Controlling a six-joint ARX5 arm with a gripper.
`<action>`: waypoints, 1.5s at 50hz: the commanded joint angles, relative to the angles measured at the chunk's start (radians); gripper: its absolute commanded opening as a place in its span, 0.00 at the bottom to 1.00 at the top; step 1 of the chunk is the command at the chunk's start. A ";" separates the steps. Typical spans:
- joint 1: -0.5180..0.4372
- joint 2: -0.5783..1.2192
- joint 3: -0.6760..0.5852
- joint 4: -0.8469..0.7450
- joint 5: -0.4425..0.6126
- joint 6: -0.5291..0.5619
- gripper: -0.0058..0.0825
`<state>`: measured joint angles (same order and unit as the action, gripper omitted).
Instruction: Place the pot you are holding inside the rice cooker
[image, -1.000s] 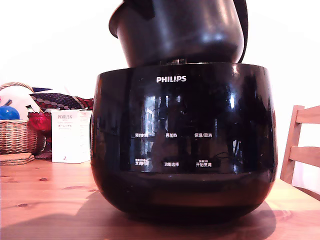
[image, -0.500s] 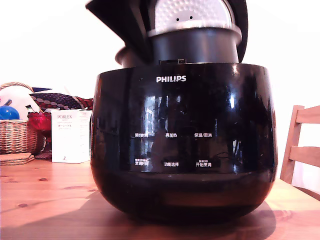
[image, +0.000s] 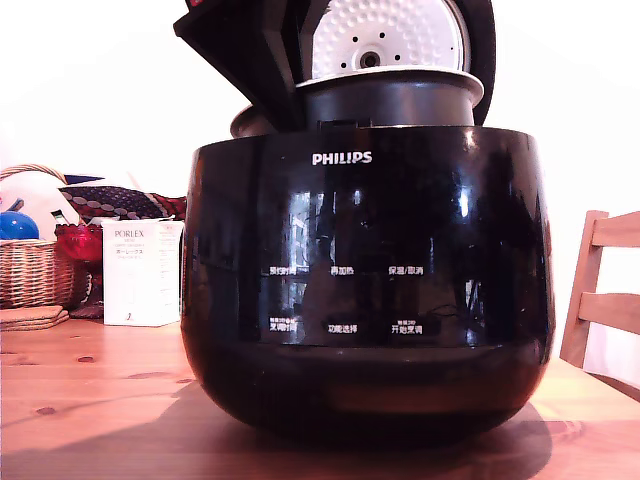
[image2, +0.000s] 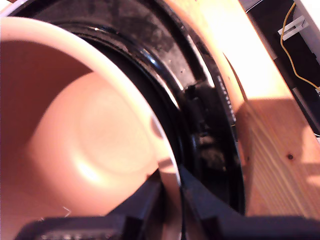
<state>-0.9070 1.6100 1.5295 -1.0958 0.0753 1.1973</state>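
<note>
The glossy black rice cooker (image: 365, 290) with the white PHILIPS logo fills the middle of the exterior view. Its lid (image: 385, 35) stands open behind, showing the white dimpled plate. The dark grey pot (image: 385, 102) sits partly down in the cooker's opening, with its flared rim and upper wall still above the body. My dark arm (image: 240, 45) comes down at the exterior view's left of the pot. In the wrist view my gripper (image2: 170, 200) is shut on the pot's rim, one finger (image2: 142, 202) inside and one outside. The pot's hollow (image2: 90, 135) looks coppery, beside the cooker's black rim (image2: 212, 120).
The cooker stands on a wooden table (image: 90, 400). At the exterior view's left are a wicker basket (image: 35, 270) with a blue ball (image: 15, 225), a red bowl (image: 78, 240) and a white box (image: 140, 272). A wooden chair (image: 605, 300) stands at the right.
The pot has come down from above the cooker into its opening, tilted at first and now nearly level. The lid's white plate, hidden before, now shows.
</note>
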 joint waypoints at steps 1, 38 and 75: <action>-0.007 0.018 0.012 -0.011 0.018 0.010 0.04; -0.010 0.021 0.012 0.005 0.021 -0.039 0.16; -0.010 0.011 0.132 -0.128 -0.017 -0.166 0.26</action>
<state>-0.9100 1.6211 1.6272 -1.2041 0.0563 1.0721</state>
